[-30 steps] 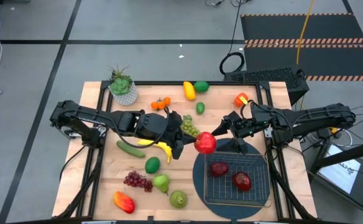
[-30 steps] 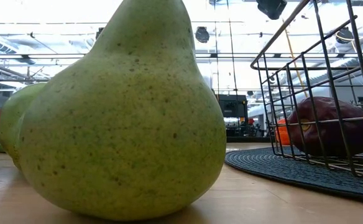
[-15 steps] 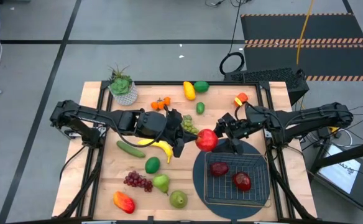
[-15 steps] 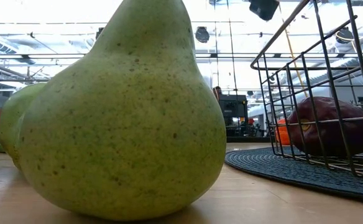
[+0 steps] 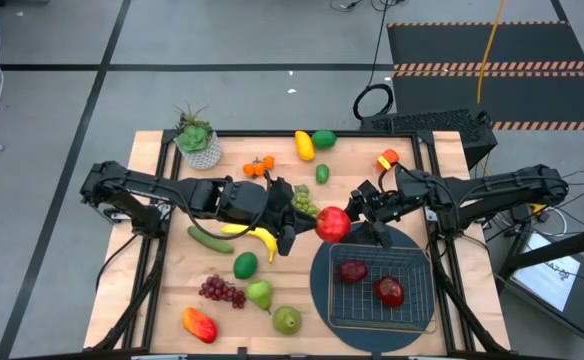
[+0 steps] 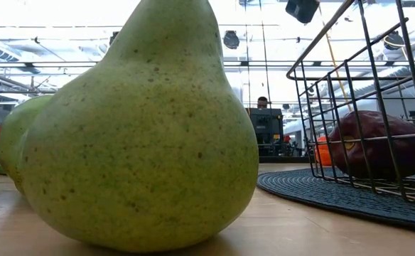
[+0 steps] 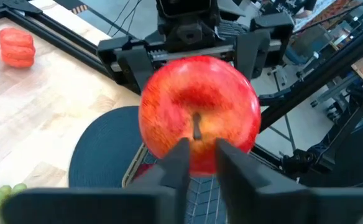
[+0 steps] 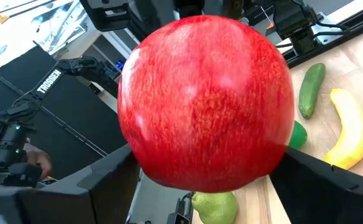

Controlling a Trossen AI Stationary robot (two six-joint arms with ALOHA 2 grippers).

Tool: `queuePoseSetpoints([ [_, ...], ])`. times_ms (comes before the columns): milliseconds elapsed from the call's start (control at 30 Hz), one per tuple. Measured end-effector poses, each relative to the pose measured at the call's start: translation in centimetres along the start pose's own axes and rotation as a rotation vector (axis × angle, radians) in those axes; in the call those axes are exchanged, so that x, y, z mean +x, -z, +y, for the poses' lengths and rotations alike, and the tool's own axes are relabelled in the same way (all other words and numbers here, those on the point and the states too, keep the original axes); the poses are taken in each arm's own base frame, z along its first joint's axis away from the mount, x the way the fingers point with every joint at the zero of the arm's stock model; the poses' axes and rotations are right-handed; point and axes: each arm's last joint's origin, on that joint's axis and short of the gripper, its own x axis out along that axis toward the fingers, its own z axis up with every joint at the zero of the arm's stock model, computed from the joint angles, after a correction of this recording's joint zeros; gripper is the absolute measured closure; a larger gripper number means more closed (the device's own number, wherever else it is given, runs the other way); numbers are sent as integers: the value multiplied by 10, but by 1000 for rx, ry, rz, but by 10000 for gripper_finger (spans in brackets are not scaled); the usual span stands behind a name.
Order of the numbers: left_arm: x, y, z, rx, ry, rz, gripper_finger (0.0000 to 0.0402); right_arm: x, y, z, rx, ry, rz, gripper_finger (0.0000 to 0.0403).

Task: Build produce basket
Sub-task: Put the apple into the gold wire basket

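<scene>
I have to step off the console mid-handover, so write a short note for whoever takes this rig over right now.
Left gripper: fingers opening around the stem of the big round red apple, held in the air above the far-left edge of the round dark blue mat.
Right gripper: jaws spread on either side of the same apple, holding it.
Done: two dark red apples lie in the rectangular dark wire-mesh basket.
Left: finish the apple handover, then basket the yellow banana, cucumber, purple grapes, green pears and the rest.
</scene>
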Motion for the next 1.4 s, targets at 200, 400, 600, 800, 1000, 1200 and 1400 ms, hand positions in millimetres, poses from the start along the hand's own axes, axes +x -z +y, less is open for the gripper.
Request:
queuePoseSetpoints([
  [200,-11,-5,-1,-41,4,-10,195,-9,0,6,37,-40,20,86],
  [400,-24,-5,1,-99,-52,14,151,-22,5,10,121,-54,96,86],
  [600,-28,6,9,-157,-163,108,161,-33,20,17,208,-23,213,85],
  [800,-22,15,13,-192,-213,158,205,-38,38,27,280,-13,344,85],
  [1000,-21,16,12,-187,-215,160,248,-40,59,35,363,26,502,85],
  [1200,-21,17,12,-160,-213,164,279,-46,77,41,467,103,648,85],
  [1400,-21,18,10,-120,-199,176,293,-57,93,34,579,299,787,85],
])
